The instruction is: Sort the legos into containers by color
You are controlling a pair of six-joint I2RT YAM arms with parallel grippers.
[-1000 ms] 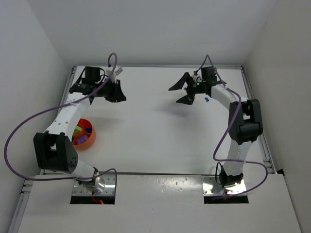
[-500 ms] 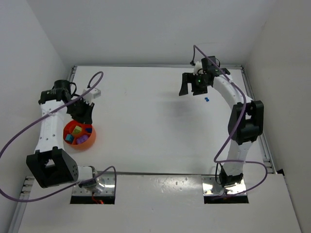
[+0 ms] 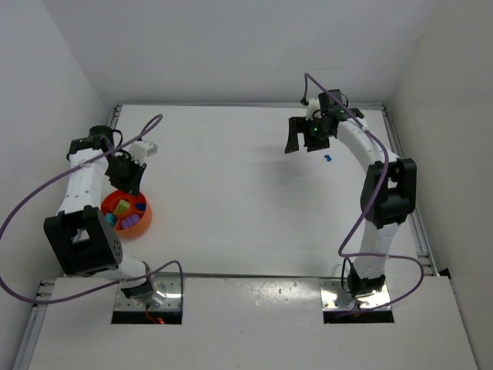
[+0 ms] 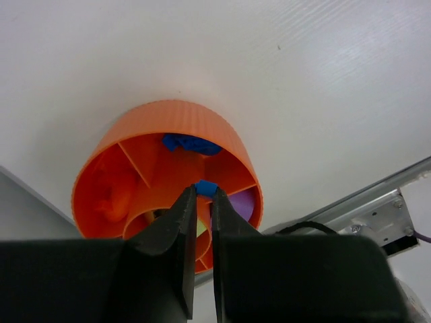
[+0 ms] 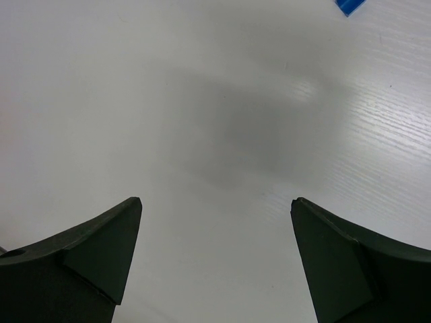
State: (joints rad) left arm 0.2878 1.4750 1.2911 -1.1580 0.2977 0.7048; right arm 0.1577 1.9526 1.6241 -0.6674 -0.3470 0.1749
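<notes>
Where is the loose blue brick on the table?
In the top view, the loose blue brick lies far right on the table, just beside the right gripper.

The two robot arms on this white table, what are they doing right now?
They are sorting legos by colour. The left gripper is shut on a tiny blue lego over the orange bowl, whose compartments hold blue pieces and a purple one. The right gripper hangs open over the far right of the table, near a second blue lego lying loose there.
</notes>
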